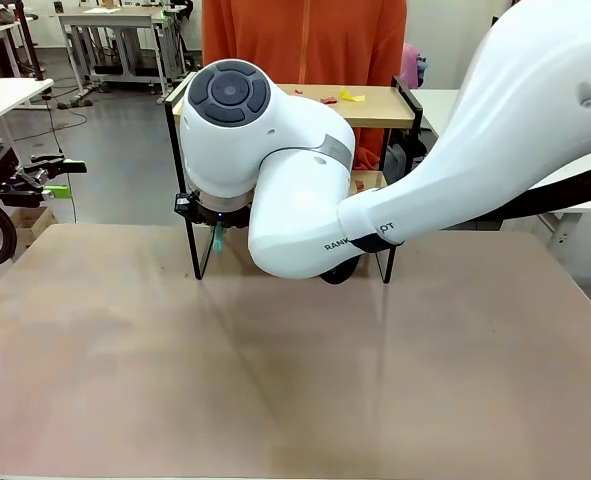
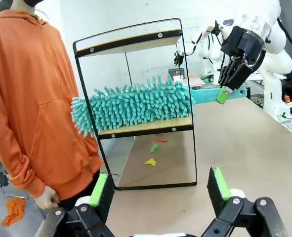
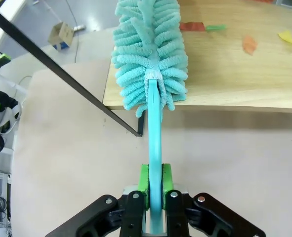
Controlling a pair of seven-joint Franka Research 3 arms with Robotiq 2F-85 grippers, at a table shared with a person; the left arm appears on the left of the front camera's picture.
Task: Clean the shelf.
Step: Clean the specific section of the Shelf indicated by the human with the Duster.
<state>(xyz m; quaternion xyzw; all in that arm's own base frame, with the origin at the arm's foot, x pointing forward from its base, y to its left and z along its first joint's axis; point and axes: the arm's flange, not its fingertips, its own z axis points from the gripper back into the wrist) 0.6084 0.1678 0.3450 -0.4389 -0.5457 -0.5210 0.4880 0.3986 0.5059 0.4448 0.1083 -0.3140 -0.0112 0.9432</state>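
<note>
Worry list, going left to right. My left gripper (image 2: 159, 190) is parked off at the left, well apart from everything, so no trouble there.

The shelf (image 2: 146, 129) stands at the far edge of the table with a person in an orange hoodie (image 2: 32, 98) just beyond it. It looks light on those thin black legs. If I shove the duster (image 3: 150, 64) sideways too hard, I reckon the whole rack slides or tips toward them.

The fluffy teal head lies on the lower board at its left end, close to a black frame bar (image 3: 62, 69). The strands could snag there when I drag back.

The paper scraps (image 3: 249, 44) sit further right on that board. A fast sweep would probably fling them off the far side instead of gathering them. There are more bits (image 1: 351, 95) on the top board, and my bulky right arm hangs just in front of the rack, so going up there risks bumping the frame.

Jaws: the left ones are spread wide, holding nothing and touching nothing. My right gripper (image 3: 154, 180) is clamped tight on the duster's flat handle near its end, with a green pad on each face. That's a long lever on a thin grip, so it might twist in the pads if the head catches.
</note>
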